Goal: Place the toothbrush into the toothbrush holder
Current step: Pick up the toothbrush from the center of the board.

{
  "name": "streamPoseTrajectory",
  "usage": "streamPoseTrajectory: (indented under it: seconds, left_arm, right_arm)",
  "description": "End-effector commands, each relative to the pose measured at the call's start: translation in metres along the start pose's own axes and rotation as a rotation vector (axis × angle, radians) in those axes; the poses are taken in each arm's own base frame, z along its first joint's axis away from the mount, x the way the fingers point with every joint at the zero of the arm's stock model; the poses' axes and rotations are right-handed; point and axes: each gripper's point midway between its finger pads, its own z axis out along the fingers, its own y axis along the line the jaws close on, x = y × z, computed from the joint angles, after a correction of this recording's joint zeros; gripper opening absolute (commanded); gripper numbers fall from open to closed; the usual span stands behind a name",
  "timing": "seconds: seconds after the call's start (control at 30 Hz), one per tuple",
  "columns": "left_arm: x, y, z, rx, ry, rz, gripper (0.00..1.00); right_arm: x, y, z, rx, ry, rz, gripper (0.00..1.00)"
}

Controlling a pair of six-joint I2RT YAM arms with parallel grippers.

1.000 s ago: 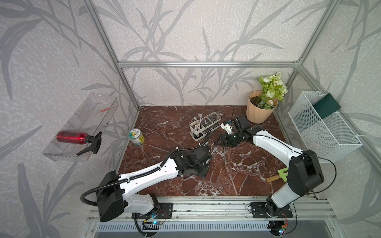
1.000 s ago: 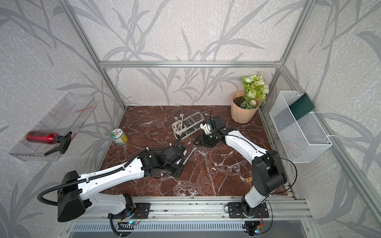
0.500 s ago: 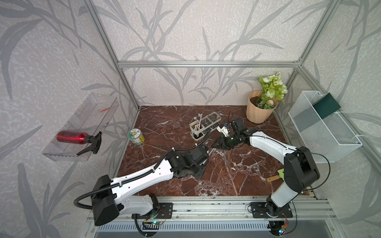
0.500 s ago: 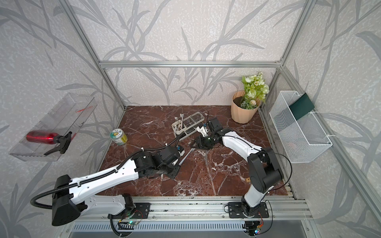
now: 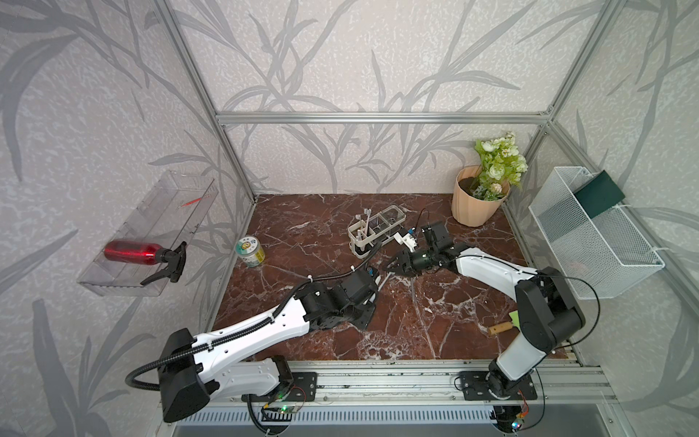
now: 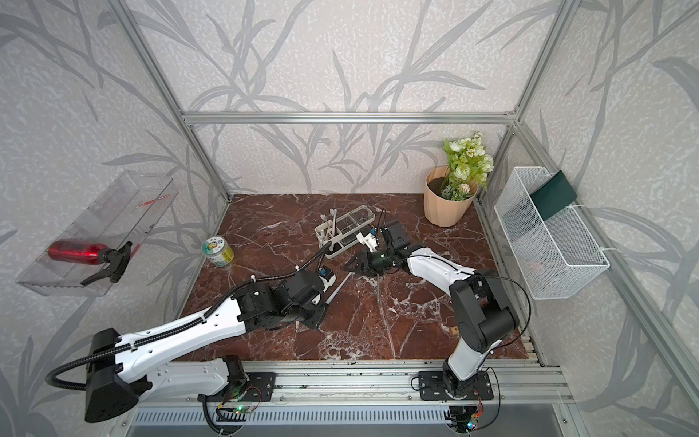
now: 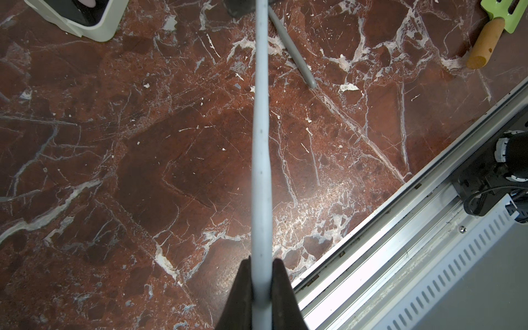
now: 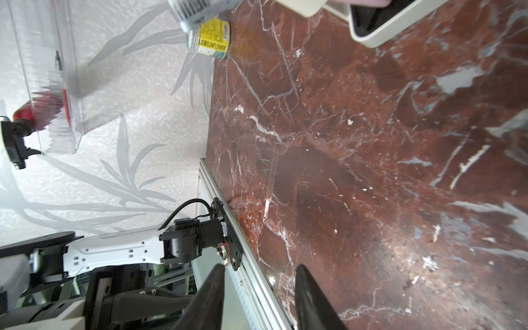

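My left gripper (image 7: 261, 261) is shut on the pale handle of the toothbrush (image 7: 261, 137). The toothbrush (image 5: 383, 282) slants up off the marble floor toward my right gripper (image 5: 389, 266). In the right wrist view, the right gripper (image 8: 259, 267) is open with nothing between its jaws. In both top views its tips sit just beyond the toothbrush's (image 6: 337, 288) far end. The toothbrush holder (image 5: 374, 229), a white-framed caddy with clear compartments, stands behind both grippers with two brushes upright in one end. Its white base shows at the edge of the left wrist view (image 7: 85, 23).
A grey stick (image 5: 412, 293) lies on the marble below the right gripper. A tin can (image 5: 249, 251) sits at the left and a flower pot (image 5: 474, 204) at the back right. A wooden-handled green tool (image 5: 501, 327) lies by the right arm's base. A mesh basket (image 5: 590, 234) hangs on the right wall.
The right gripper has moved left and nearer, up to the toothbrush's free end, and its jaws have narrowed. The left gripper keeps its hold and has shifted only slightly.
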Motion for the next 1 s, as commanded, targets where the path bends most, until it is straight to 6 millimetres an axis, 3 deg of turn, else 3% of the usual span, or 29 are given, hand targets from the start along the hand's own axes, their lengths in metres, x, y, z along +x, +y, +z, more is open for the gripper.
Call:
streamPoseTrajectory:
  seconds: [0.0, 0.33, 0.63, 0.97]
  left_arm:
    - [0.000, 0.009, -0.007, -0.038, -0.025, 0.029, 0.00]
    - [0.007, 0.015, -0.009, -0.067, -0.003, 0.048, 0.00]
    - [0.007, 0.025, -0.011, -0.120, -0.003, 0.045, 0.00]
    - [0.008, 0.022, -0.009, -0.101, 0.002, 0.041, 0.00]
  right_arm:
    - [-0.003, 0.005, 0.000, -0.087, 0.005, 0.033, 0.39]
    - [-0.005, 0.008, -0.004, -0.098, 0.002, 0.021, 0.32]
    - [0.002, 0.016, -0.006, -0.149, 0.017, 0.028, 0.33]
    - [0.005, 0.022, 0.000, -0.200, 0.035, 0.024, 0.29]
